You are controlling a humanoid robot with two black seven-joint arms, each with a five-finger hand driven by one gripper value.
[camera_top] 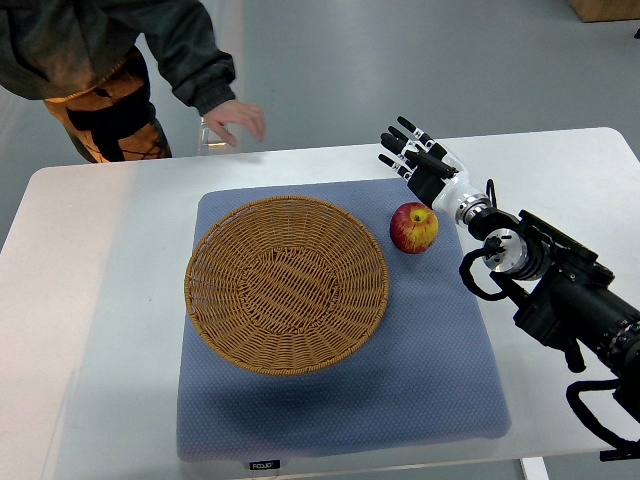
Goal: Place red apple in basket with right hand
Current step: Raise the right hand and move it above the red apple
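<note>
Right hand (420,160) blk fingers (408,127) w/ white knuckles, silver wrist, blk arm (570,295), looped cables

A lab or test room: a plain white rectangular desk (90,300) on bare grey concrete floor (400,60), with a person's dark jacket sleeve (190,50) reaching in.

Bare mat (440,330) between right hand (418,155), apple (413,227), basket (287,284): unobstructed.

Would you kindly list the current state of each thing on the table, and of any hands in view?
Red apple: on the blue mat, right of the basket, not held.
Wicker basket: upright, empty.
Blue mat: flat on the white table.
Right hand: open, just beyond the apple.
Person's hand: at the table's far edge.
</note>
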